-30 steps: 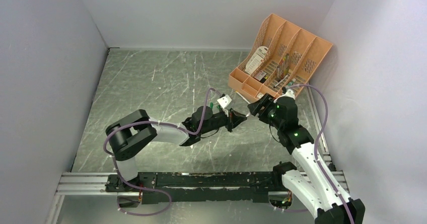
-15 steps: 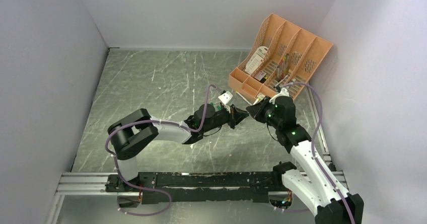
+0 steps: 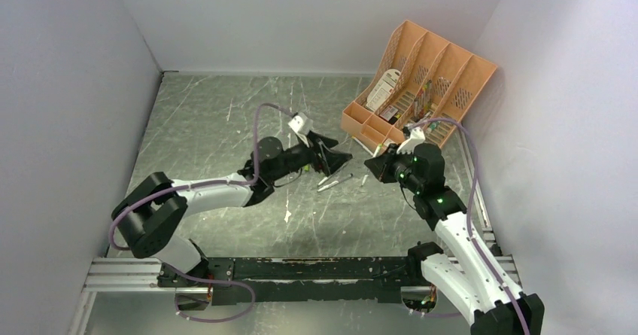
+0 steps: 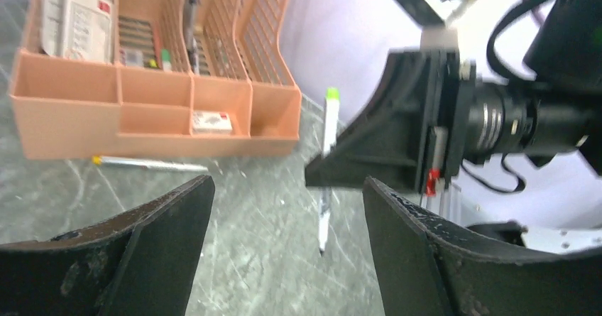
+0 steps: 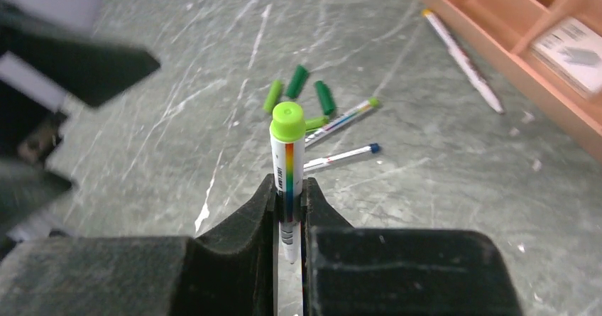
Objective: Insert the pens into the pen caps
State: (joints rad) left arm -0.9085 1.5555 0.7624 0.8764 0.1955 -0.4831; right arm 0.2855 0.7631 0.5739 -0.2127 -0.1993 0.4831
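**Right claw clamps a capped pen; left claw stands released**

Top external view: the left claw (image 3: 331,156) hangs spread above the grey-green marbled counter (image 3: 211,124), with nothing between its fingers. The right claw (image 3: 374,166) faces it from close by, near the front of the orange plastic slotted organizer (image 3: 421,79). Two thin pale pens (image 3: 335,181) lie on the counter between and below the claws.

Left wrist view: the left claw's black fingers (image 4: 163,238) stand wide apart and empty. Beyond them, the right claw pinches a white rainbow-striped pen (image 4: 329,121), held upright. A yellow-tipped pen (image 4: 149,163) lies on the counter just in front of the organizer.

Right wrist view: the right claw is clenched on the white rainbow-striped pen, and a bright green cylindrical plastic cap (image 5: 287,121) sits on its upper end. On the counter beyond, four loose green caps (image 5: 297,82) lie close together, with the two thin pale pens just beside them.
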